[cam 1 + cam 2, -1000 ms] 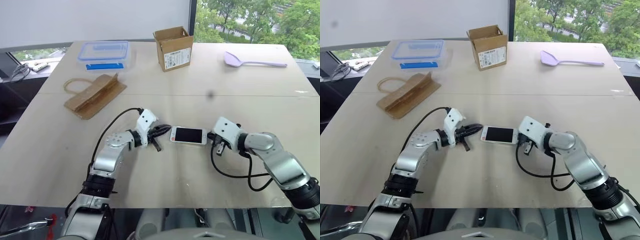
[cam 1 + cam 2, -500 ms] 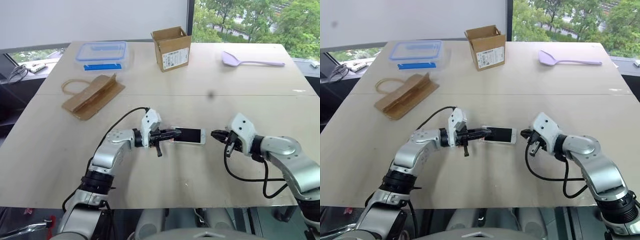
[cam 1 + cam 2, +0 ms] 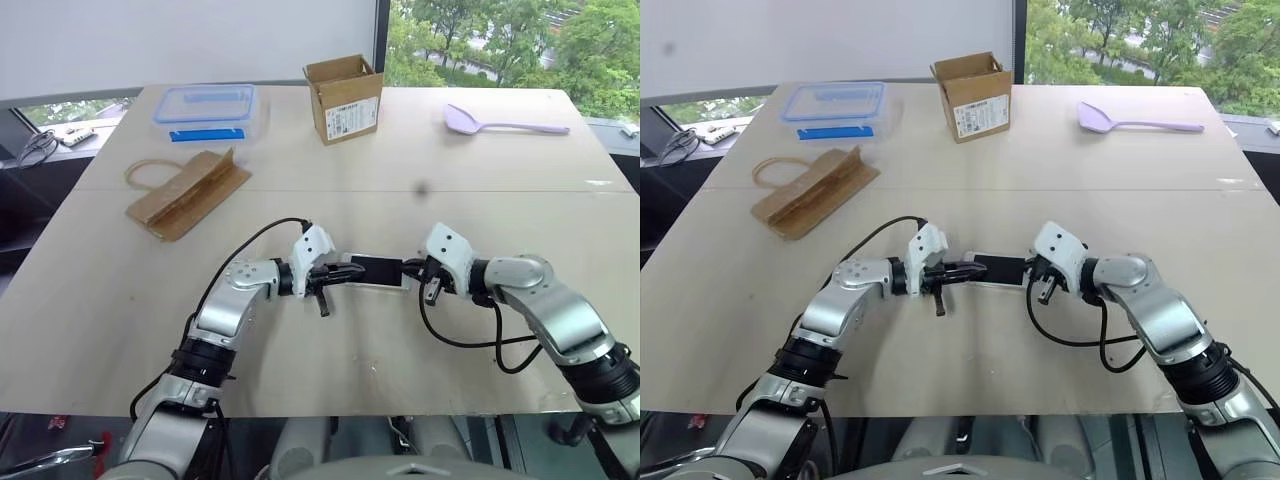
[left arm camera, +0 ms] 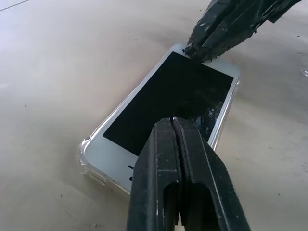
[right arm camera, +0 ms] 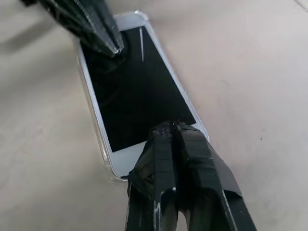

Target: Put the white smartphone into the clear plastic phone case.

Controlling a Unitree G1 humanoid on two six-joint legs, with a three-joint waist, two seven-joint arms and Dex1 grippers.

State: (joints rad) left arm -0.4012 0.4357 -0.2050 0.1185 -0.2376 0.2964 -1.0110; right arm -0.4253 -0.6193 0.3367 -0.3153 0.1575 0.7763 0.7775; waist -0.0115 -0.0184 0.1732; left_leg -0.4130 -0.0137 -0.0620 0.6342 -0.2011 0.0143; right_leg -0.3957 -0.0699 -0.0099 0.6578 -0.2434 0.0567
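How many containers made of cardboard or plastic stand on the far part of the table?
2. The open cardboard box stands at the far middle of the table; the clear box with a blue lid is to its left, near the far left corner.

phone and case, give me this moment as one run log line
phone: in case, on table | left gripper: shut, on screen | right gripper: shut, on phone

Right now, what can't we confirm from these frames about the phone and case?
- white smartphone: whether it's fully seated in the clear plastic phone case. The left gripper covers one end in the left wrist view, and the right gripper covers the other end in the right wrist view.
- Whether either fingertip actually presses the screen: can't tell.
- Label on the cardboard box: too small to read in the eye views.
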